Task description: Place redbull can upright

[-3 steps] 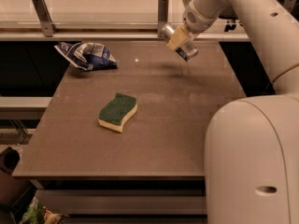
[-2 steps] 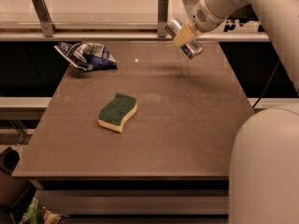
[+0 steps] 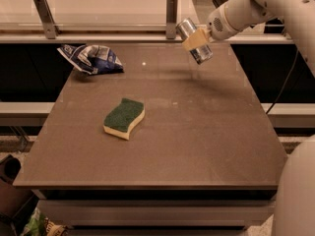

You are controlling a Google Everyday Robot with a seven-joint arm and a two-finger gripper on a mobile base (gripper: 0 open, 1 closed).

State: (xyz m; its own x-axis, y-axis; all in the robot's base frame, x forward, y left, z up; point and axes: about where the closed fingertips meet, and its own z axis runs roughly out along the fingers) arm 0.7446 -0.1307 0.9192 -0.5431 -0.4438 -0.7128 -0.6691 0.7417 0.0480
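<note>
The redbull can (image 3: 188,31) is a slim silver can with a shiny round end. It is held tilted in the air above the far right part of the brown table (image 3: 197,132). My gripper (image 3: 195,39) is shut on the redbull can, with a tan finger pad (image 3: 194,39) across its middle. The white arm (image 3: 256,6) reaches in from the upper right. The can's lower end points down and to the right, clear of the tabletop.
A green and yellow sponge (image 3: 124,117) lies left of the table's middle. A crumpled blue-and-white snack bag (image 3: 91,58) lies at the far left. A glass rail with metal posts (image 3: 171,14) runs along the far edge. The robot's white body (image 3: 300,195) fills the lower right.
The arm has lifted and drawn back toward the upper right, and the can has risen a little with it. The sponge and the bag have not moved.
</note>
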